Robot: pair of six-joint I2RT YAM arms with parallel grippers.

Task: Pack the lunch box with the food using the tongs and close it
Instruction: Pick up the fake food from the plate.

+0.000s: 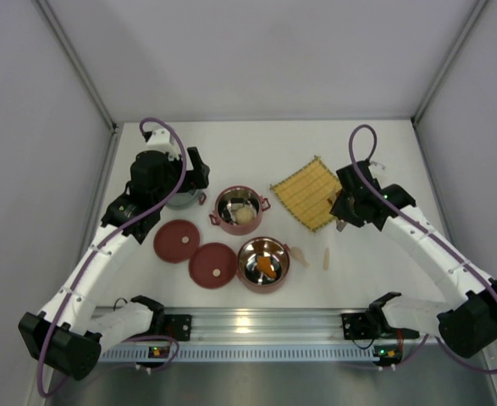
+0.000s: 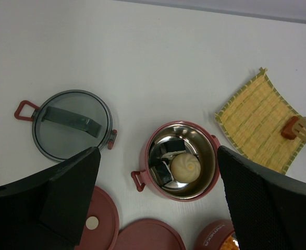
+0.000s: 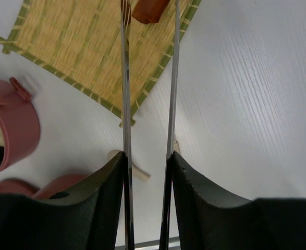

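While the right gripper (image 3: 147, 159) is clamped on the tongs (image 3: 125, 104) partway along their length, the two slim blades run forward side by side to an orange piece (image 3: 148, 11). That piece lies on the mat (image 3: 80, 57), close to its edge and between the blade tips. Whether the tips are pinching it yet I cannot tell.

It looks small, light and hard, probably smooth plastic, so it would likely twist or squirt out of thin metal. A hold across its middle, on the flat sides, seems safest. The tongs look springy, and with the grip so far from the tips any small wobble would probably grow at the end.

Bare table (image 3: 246, 104) lies open beside the mat. The near bowl (image 1: 255, 251) already holds orange food. A spoon (image 1: 297, 254) and stick (image 1: 325, 256) lie near it, on the side towards the right arm. The far bowl (image 2: 180, 125) holds black-wrapped rolls and a pale round piece. Both have raised rims and small handles to clear.

Two lids (image 1: 177, 241) lie flat left of the bowls. The left gripper (image 2: 158, 156) hangs wide open and empty, with a grey lid (image 2: 72, 125) just beside it.
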